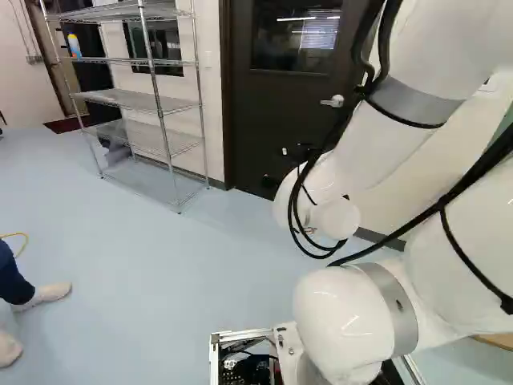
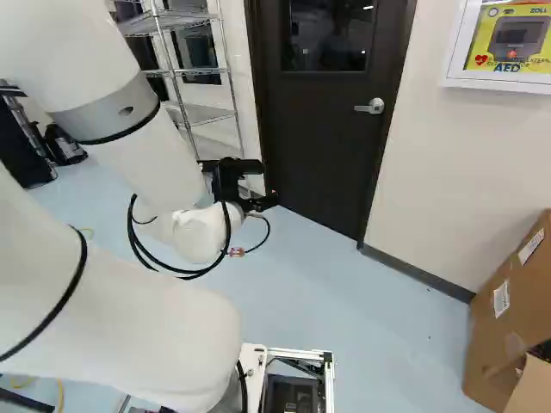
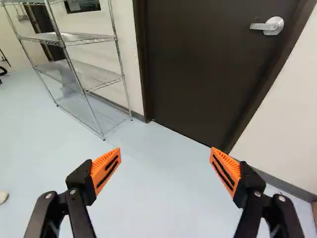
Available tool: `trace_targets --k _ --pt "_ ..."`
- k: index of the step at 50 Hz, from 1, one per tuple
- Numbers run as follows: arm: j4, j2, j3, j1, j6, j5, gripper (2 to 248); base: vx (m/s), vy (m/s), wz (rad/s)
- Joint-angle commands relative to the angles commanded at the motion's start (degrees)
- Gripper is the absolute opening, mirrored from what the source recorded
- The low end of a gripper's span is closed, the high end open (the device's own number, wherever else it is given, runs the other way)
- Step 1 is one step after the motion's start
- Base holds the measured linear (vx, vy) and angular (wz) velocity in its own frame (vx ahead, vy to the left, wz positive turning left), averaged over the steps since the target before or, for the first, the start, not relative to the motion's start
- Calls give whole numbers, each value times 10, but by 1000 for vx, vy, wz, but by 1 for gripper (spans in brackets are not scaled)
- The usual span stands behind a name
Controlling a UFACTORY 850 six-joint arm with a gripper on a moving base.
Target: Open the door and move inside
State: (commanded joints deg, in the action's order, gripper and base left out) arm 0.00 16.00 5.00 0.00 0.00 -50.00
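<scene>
My gripper (image 2: 269, 182) is held out in front of the dark door (image 2: 327, 142), well below handle height in the right base view. In the wrist view the gripper (image 3: 166, 152) stands open, its orange pads wide apart with only floor seen between them. Ahead of it is the door (image 3: 208, 64), closed in its frame. The silver lever handle (image 3: 268, 26) sits near the door's edge, beyond the gripper and apart from it. That handle (image 1: 333, 101) is also visible in the left base view, beside my arm. The door has a window in its upper part.
A wire shelf rack (image 1: 164, 112) stands against the wall left of the door. Right of the door are a wall-mounted AED cabinet (image 2: 508, 39) and, on the floor, a cardboard box (image 2: 508, 318). A person's feet (image 1: 50, 294) show at the left base view's left.
</scene>
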Motion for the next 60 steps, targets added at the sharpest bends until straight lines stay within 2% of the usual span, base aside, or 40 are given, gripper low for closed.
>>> trace_targets --k 37,60 --pt "0 0 0 0 0 0 247 191 67 -27" --pt "0 0 0 0 0 0 247 199 21 -250"
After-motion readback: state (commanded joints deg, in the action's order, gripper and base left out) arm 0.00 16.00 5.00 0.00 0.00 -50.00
